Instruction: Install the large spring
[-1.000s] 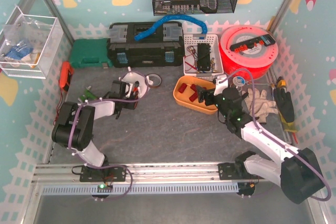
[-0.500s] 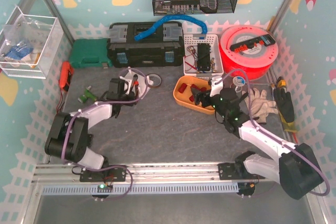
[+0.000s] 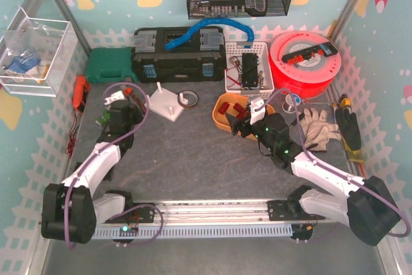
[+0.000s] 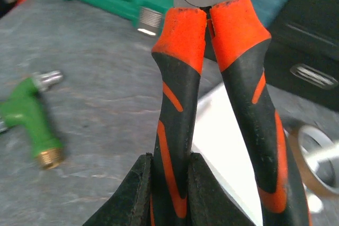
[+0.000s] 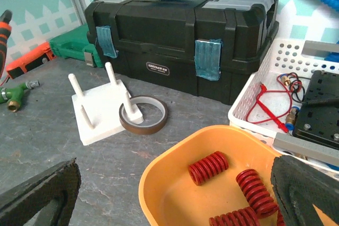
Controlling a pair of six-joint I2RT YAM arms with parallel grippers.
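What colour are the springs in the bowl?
Red coiled metal springs, inside the orange plastic bowl; clearest in the right wrist view.

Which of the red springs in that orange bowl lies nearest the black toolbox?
The spring lying alone, far left in the bowl; the others cluster nearer the right wrist camera.

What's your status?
Left hand shut on pliers. Right hand open over orange tray of red springs. Tape ring on white peg base.

Right gripper gap: fingers spread wide above the tray, springs unobstructed below.
Ahead: basket and toolbox wall it off.
Ahead-left: bare mat up to the peg base; tape ring crowds one peg.
Left gripper: pliers fill the grip.
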